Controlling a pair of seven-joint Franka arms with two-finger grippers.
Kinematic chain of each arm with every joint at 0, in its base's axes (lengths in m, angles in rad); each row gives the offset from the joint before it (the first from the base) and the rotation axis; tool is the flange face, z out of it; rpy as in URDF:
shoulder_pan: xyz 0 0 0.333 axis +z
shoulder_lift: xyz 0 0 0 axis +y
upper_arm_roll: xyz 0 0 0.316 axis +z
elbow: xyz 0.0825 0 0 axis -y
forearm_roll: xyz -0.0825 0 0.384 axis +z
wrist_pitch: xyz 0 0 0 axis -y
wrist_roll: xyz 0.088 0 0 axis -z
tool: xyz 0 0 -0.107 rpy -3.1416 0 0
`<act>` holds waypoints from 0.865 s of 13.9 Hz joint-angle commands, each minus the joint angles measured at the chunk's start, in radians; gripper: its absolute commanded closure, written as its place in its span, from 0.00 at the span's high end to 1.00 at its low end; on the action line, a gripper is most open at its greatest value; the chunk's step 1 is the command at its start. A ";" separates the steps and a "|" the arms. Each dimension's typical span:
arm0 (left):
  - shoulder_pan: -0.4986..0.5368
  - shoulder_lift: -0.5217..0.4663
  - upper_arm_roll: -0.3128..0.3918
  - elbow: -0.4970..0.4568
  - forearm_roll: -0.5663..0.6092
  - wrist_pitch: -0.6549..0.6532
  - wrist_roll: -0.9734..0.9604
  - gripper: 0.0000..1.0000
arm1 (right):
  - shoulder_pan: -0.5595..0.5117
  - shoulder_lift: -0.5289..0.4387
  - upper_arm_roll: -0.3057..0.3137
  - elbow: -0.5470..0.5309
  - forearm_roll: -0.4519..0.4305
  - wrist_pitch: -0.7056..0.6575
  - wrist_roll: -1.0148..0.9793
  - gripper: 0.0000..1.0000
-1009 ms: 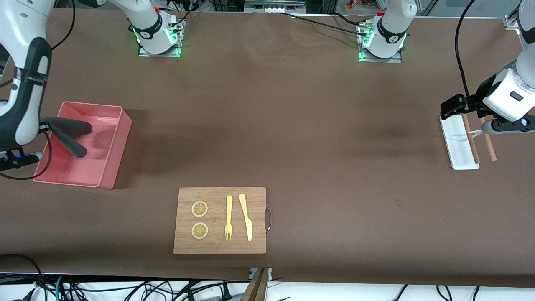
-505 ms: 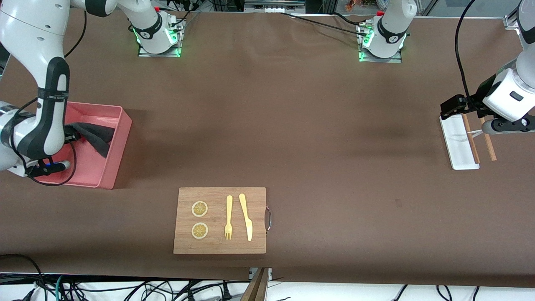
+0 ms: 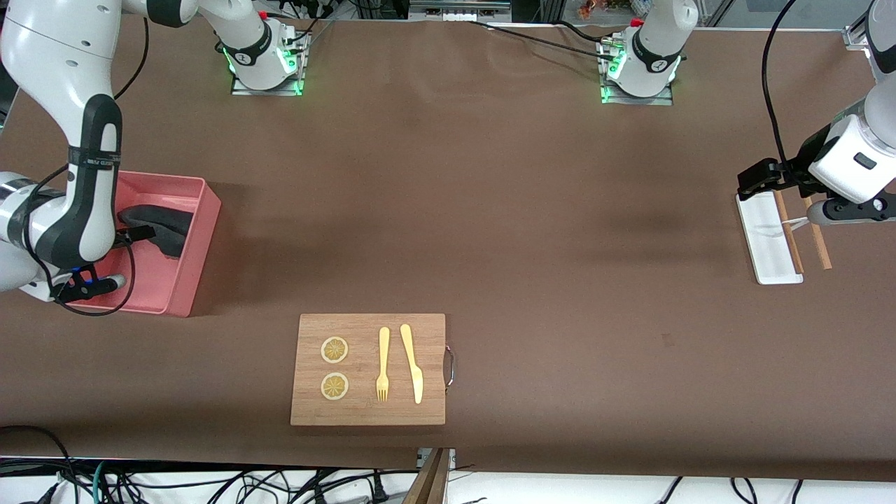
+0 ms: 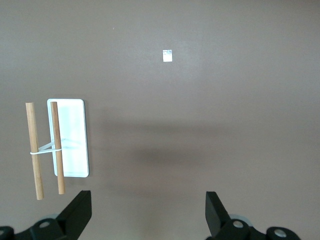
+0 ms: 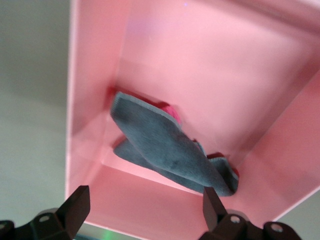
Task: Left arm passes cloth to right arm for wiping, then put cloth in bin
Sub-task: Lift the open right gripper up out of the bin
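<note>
Two arms are in view, each at its own end of the table. The right gripper [image 5: 142, 212] hangs over the bin [image 3: 192, 280], its fingers [image 5: 75, 205] spread wide and holding nothing. The cloth [image 3: 159, 225] lies inside the bin, free of the gripper, crumpled and leaning against the wall that faces the middle of the table; in the right wrist view the cloth [image 5: 170, 150] rests where the bin [image 5: 210, 60] floor meets that wall. The bin stands at the right arm's end of the table. The left gripper [image 4: 147, 215] hovers over bare table at the left arm's end, fingers parted and empty; this arm is waiting. Just beside it lies a white tray [image 3: 766, 238] with two brown sticks [image 3: 817, 241], one stick on the tray's edge and the other on the table alongside; the left wrist view shows the same tray [image 4: 72, 137] and sticks [image 4: 34, 150]. A wooden cutting board [image 3: 367, 369] sits nearer the front camera, toward the middle, carrying two lemon slices [image 3: 334, 349], a fork [image 3: 383, 364] and a knife [image 3: 411, 362].
</note>
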 commanded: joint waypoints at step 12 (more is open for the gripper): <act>-0.005 0.013 -0.001 0.030 0.015 -0.022 -0.007 1.00 | -0.212 -0.616 0.655 -0.016 -0.293 -0.202 0.722 1.00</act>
